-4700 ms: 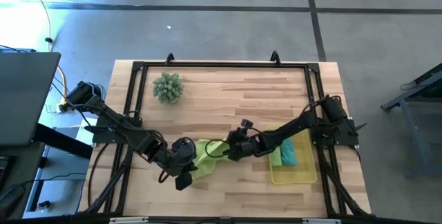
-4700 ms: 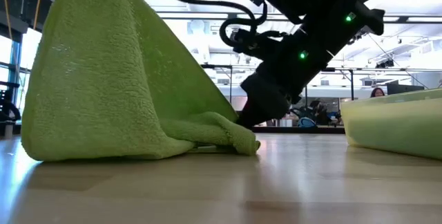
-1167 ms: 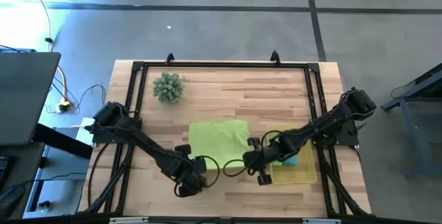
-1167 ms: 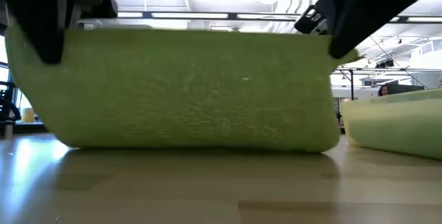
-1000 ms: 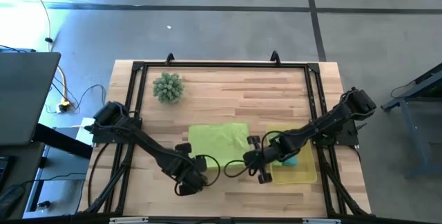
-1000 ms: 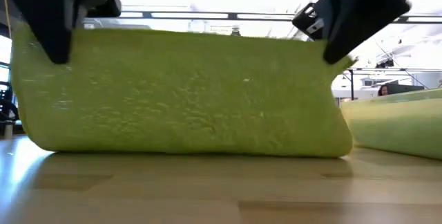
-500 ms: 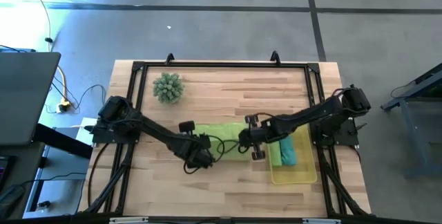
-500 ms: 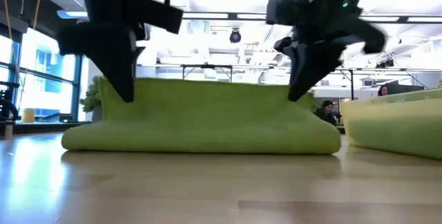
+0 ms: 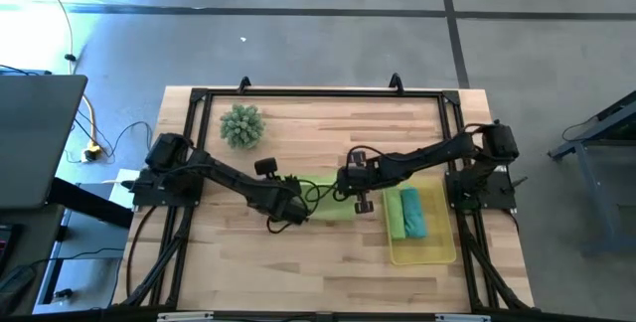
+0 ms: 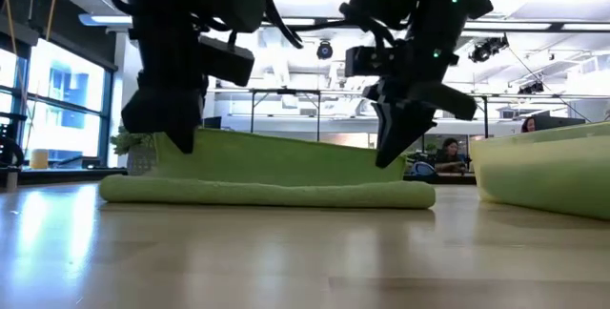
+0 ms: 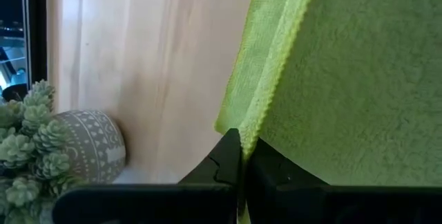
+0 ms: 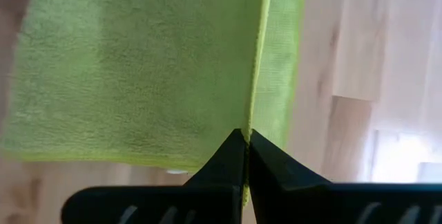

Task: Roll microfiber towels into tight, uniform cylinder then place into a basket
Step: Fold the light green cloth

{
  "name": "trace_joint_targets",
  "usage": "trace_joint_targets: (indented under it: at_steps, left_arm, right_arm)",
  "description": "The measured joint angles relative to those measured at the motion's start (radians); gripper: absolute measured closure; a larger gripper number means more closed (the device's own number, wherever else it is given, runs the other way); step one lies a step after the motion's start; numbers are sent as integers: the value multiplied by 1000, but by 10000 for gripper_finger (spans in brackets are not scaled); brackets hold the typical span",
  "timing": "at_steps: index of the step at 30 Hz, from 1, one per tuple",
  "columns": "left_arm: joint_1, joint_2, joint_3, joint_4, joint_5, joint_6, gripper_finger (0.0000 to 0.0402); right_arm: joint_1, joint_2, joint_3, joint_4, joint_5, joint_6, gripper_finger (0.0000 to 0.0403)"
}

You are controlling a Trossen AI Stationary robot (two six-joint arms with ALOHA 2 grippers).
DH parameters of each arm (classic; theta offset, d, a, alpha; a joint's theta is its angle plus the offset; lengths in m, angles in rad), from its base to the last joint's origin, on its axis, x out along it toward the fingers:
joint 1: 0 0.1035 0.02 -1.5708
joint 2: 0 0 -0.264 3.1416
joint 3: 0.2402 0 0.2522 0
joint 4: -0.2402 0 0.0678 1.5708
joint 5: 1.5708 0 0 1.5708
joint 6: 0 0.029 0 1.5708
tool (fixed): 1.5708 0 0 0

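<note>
Open-plan lab/office: concrete floor [image 9: 298,44], ceiling strip lights [image 10: 315,23], desks w/ seated person [image 10: 452,153] behind.

Grey concrete floor [image 9: 298,44] stretches around the wooden table [image 9: 328,123]; bright windows [image 10: 57,118] glow along one side, ceiling lights [image 10: 305,23] blaze over a busy workshop.

Folded towel [image 9: 320,203] at table [image 9: 298,282] centre; plant ball [image 9: 241,125] at 10 o'clock; basket [image 9: 437,252] at 4 o'clock, two towels [image 9: 407,213] inside.
</note>
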State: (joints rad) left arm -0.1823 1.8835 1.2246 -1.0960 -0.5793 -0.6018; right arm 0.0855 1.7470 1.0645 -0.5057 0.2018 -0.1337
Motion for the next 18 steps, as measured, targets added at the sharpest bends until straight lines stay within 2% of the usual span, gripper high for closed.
trace_joint_targets:
  at_steps: [18]
  left_arm:
    - [74, 0, -1, 43, -12, 31, 402]
  right_arm:
    - [-66, 0, 0, -3, 1, -77, 399]
